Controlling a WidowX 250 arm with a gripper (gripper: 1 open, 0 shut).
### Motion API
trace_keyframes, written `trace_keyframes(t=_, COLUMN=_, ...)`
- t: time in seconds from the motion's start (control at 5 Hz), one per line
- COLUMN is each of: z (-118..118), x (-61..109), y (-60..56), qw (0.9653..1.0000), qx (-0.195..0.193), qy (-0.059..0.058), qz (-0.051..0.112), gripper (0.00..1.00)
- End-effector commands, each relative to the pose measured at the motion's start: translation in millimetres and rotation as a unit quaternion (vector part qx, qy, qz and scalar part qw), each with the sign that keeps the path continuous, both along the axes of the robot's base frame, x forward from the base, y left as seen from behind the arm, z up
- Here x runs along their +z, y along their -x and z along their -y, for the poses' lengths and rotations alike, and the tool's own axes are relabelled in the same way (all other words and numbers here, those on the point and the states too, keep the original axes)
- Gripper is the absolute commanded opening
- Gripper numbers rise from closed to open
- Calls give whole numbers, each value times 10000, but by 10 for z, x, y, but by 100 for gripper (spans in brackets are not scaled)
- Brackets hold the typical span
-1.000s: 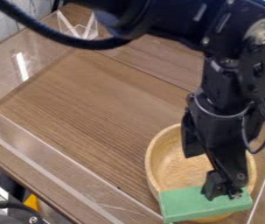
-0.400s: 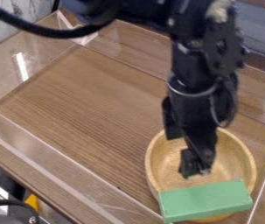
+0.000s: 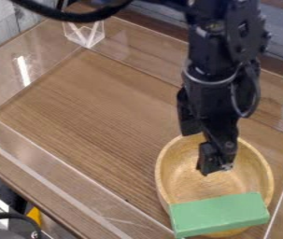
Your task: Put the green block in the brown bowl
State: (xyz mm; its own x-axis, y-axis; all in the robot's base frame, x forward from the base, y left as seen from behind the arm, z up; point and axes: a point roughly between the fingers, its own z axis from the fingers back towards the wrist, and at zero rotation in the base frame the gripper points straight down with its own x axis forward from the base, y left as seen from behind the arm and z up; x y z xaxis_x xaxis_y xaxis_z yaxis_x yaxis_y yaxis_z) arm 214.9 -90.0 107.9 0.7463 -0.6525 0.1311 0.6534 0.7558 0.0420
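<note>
The wooden surface point(image 3: 93, 103) carries the bowl point(image 3: 181, 173) near its front right corner, and the green block point(image 3: 219, 215) lies across the bowl's front rim, tilted, its near side overhanging toward the surface's front edge. The tool point(image 3: 216, 161) hangs above the bowl's hollow, pointing down, its fingers spread and holding nothing, apart from the block

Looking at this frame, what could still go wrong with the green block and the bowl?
1. The green block lies across the brown bowl's near rim, tilted, partly outside; it may slide off onto the table.
2. The open gripper hangs above the bowl, clear of the block, so the task might be logged done with the block only perched.
</note>
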Motion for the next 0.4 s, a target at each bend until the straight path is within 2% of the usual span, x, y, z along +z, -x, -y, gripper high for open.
trace_keyframes(t=0.0, z=60, x=156, y=-134, qw=9994, qx=247, qy=55, qz=255, gripper=100)
trace_keyframes(t=0.2, z=29, x=121, y=-231, qw=9979, qx=565, qy=34, qz=302, gripper=100)
